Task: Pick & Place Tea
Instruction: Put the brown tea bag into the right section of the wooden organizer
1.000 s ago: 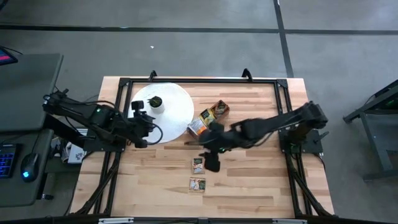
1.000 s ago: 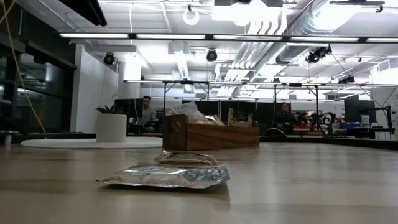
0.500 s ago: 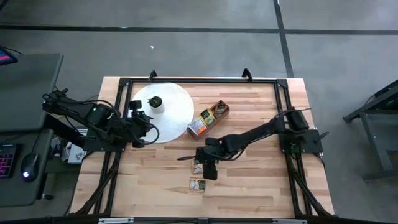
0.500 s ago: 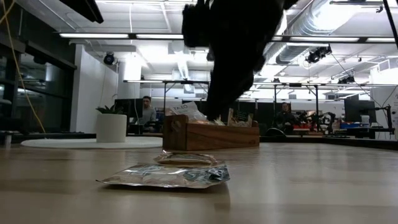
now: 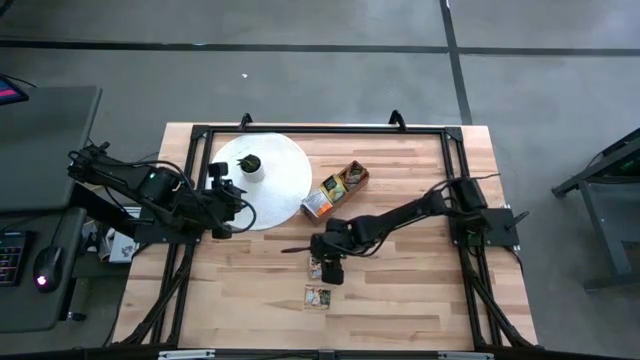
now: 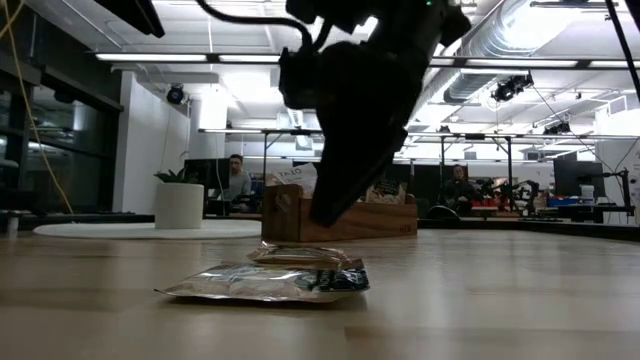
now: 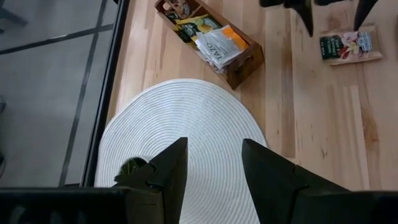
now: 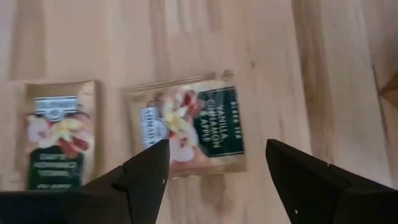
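Note:
Two brownish tea sachets lie flat on the wood. One (image 5: 316,268) (image 8: 193,130) sits below my right gripper (image 5: 331,270) (image 8: 217,186). The other (image 5: 318,296) (image 8: 59,134) lies closer to the near edge. My right gripper is open and points down, its fingers standing either side of the first sachet (image 6: 300,255) and a little above it. More sachets fill the brown wooden box (image 5: 335,190) (image 7: 208,40). My left gripper (image 5: 235,205) (image 7: 214,168) waits open over the white round disc (image 5: 265,180).
The brown box (image 6: 340,215) stands on the table beyond the sachets, next to the white disc (image 7: 180,137), which carries a small potted plant (image 5: 250,163). A black frame (image 5: 300,130) runs round the table. Bare wood (image 5: 420,290) lies right of the sachets.
My right gripper has come down from above toward the sachet farther from the near edge. In the low view it was out of the picture a second ago and now hangs just over the sachets. The sachets have not moved.

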{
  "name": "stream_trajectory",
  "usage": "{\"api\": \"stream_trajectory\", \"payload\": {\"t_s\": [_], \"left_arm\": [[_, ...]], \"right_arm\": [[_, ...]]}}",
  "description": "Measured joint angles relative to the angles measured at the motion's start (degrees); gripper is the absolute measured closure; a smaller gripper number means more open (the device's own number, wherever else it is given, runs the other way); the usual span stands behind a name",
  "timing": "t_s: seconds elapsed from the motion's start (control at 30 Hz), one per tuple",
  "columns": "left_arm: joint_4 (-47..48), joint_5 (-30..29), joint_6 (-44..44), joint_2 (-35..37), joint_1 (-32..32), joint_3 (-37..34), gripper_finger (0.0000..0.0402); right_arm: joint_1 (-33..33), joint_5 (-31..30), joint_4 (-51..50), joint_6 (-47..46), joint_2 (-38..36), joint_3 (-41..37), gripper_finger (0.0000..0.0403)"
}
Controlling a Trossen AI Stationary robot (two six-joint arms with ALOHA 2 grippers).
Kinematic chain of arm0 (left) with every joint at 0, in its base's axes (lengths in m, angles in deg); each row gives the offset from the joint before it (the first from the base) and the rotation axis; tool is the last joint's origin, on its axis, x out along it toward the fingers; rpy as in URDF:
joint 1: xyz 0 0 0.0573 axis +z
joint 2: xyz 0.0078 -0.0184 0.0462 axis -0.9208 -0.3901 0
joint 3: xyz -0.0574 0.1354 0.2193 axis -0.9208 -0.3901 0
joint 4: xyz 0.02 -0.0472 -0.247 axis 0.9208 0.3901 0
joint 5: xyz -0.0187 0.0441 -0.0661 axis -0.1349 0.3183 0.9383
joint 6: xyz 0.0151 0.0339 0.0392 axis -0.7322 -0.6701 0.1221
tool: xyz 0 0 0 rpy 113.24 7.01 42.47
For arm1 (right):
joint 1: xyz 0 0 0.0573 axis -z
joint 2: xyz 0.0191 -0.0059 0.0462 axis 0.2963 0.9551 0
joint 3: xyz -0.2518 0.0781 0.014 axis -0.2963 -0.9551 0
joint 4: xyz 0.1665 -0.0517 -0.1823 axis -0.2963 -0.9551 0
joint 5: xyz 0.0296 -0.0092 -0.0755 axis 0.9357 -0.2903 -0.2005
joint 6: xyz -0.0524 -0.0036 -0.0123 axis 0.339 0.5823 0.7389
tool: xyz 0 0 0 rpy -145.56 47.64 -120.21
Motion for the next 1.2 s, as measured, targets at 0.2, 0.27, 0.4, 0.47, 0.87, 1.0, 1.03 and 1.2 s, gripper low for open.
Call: {"api": "stream_trajectory", "payload": {"t_s": [0.2,0.27,0.4,0.47,0.87,1.0,1.03,1.2], "left_arm": [[-0.03,0.49,0.02,0.00,0.00,0.00,0.0253],[0.08,0.52,0.02,0.00,0.00,0.00,0.0253],[0.31,0.95,0.05,0.00,0.04,0.00,0.0253],[0.48,1.42,0.05,0.00,0.11,0.00,0.0253],[1.42,1.48,0.07,0.00,0.13,0.00,0.0253],[1.53,1.46,0.09,0.00,0.13,0.00,0.0253],[1.53,1.46,0.09,0.00,0.13,0.00,0.0253],[1.53,1.46,0.09,0.00,0.13,0.01,0.0253]], "right_arm": [[1.12,1.20,2.09,-0.10,1.57,0.02,0.0139],[1.10,1.91,2.04,-0.06,2.33,0.02,0.0139],[1.04,3.43,2.97,-0.30,3.32,0.03,0.0139],[1.04,3.60,2.87,-0.93,3.77,0.19,0.0139],[1.08,4.49,1.71,-2.58,5.59,0.28,0.0178],[1.12,4.42,1.49,-2.48,5.67,0.23,0.0225],[1.14,4.20,1.43,-2.43,5.67,0.22,0.0237],[1.15,3.22,0.88,-1.98,5.70,0.18,0.0294]]}}
